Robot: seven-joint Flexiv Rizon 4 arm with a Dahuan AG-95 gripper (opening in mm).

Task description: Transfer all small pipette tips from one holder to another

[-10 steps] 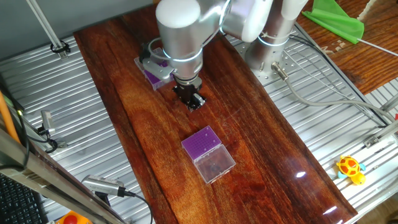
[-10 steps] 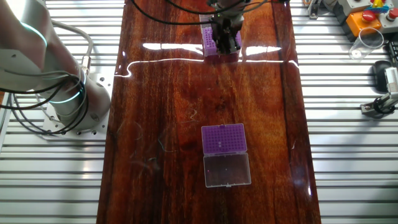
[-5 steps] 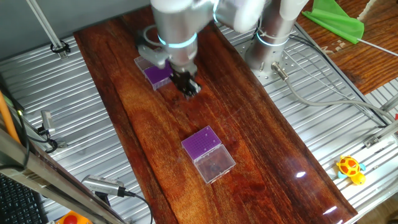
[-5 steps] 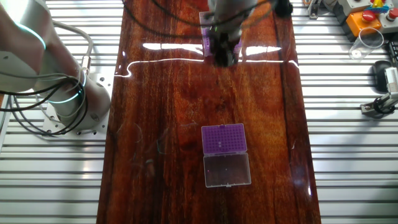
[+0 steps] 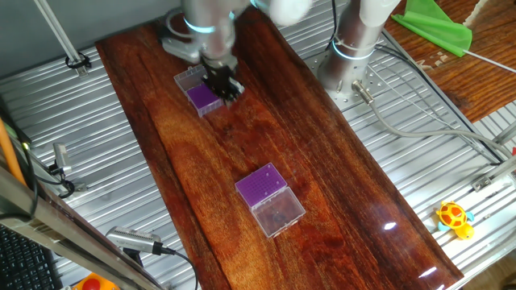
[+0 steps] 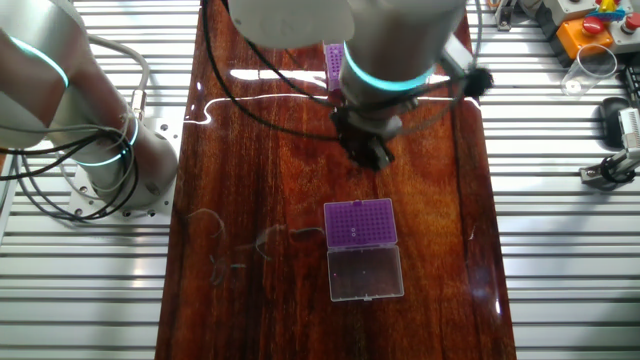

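Pincer over the dark wooden surface (image 5: 322, 161), with two purple tip holders in view.

One fixed view: the pincer (image 5: 223, 84) hangs at the near edge of the far holder (image 5: 199, 93), whose purple insert shows beside it; whether the fingers are parted or closed cannot be told. The near holder (image 5: 270, 199) sits well apart toward the front, its purple insert exposed and its clear lid folded open beside it. The small pipette tips (image 5: 278, 213) appear only as pale specks there. The other fixed view: the arm's wrist covers most of the far holder (image 6: 332, 66); the pincer (image 6: 368, 150) hangs above bare wood, between the two holders. The near holder (image 6: 361, 223) lies lid-open. Finger state again indistinct.
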